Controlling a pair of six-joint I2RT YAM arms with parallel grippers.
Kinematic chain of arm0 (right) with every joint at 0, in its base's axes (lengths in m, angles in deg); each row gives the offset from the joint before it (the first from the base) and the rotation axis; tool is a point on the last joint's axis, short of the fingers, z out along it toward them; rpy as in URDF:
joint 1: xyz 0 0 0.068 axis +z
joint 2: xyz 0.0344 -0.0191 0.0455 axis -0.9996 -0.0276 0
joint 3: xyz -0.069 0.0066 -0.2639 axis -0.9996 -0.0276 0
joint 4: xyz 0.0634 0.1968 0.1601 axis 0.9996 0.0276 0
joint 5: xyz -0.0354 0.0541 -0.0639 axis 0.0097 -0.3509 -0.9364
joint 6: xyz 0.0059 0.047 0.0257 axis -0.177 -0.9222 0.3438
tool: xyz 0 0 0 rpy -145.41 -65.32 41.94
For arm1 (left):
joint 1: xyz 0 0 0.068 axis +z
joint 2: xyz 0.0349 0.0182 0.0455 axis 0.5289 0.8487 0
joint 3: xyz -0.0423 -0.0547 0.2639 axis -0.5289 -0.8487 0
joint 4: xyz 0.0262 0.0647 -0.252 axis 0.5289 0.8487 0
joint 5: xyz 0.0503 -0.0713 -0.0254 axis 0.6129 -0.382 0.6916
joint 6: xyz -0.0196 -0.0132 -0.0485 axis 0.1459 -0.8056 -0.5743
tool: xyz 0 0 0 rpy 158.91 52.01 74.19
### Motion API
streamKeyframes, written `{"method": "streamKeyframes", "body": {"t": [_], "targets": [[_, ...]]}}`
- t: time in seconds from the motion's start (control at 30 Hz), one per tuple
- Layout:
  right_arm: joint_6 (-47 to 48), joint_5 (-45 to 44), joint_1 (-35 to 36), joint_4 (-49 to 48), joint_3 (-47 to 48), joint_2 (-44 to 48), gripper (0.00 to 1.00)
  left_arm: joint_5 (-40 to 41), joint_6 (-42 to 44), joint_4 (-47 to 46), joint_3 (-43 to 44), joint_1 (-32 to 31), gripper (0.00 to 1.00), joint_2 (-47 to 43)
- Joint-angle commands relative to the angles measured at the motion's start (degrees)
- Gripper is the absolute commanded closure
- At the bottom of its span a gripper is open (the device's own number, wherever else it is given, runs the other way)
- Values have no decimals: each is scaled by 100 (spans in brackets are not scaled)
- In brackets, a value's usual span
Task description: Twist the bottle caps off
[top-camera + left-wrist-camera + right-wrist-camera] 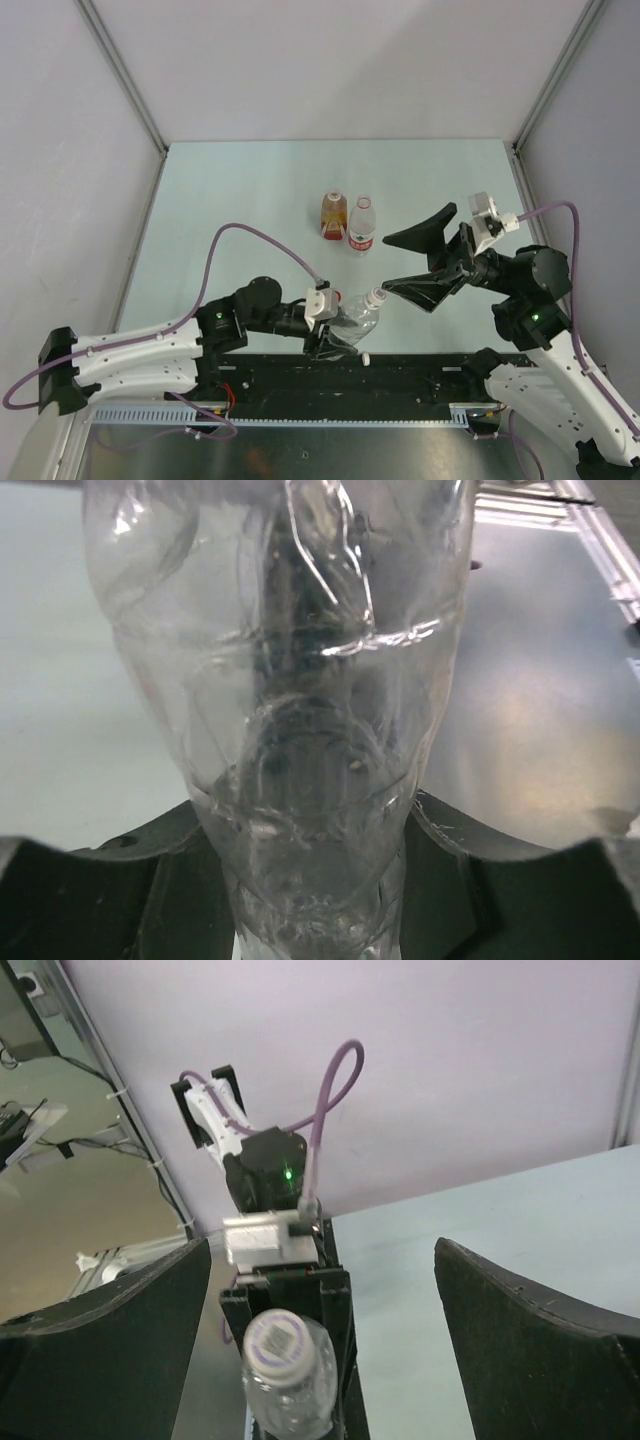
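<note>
My left gripper (pixel 330 335) is shut on the plain clear bottle (pixel 358 318), holding it tilted with its neck toward the right arm. The bottle's body (pixel 290 710) fills the left wrist view between the dark fingers (pixel 150 890). Its white cap (pixel 377 297) sits on the neck, and its purple-printed top (pixel 280 1345) faces the right wrist camera. My right gripper (pixel 388 263) is open, its fingers (pixel 540 1350) standing wide on either side of the cap without touching it. Another small white cap (pixel 365 357) lies loose by the table's near edge.
Two bottles stand upright mid-table: an amber one with a pale cap (pixel 334 214) and a red-and-white labelled one with a white cap (pixel 362 226). A black strip (pixel 420 372) runs along the near edge between the arm bases. Grey walls enclose the table.
</note>
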Motion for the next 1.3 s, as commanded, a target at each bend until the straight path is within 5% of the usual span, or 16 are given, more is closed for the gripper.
{"method": "streamKeyframes", "body": {"t": [0.0,0.53,1.0,1.27], "targets": [[-61,-466,-24,-96,30,107,3,709,228,225,236,-7,100,43],[-236,-1289,-246,856,152,-481,1,3044,221,662,293,-67,100,-227],[-252,-1435,-522,1474,240,-880,1,6199,-8,1958,1206,-757,100,1275],[-180,-1545,-659,1973,239,-1054,1,7222,-409,2458,1528,-867,100,1749]]}}
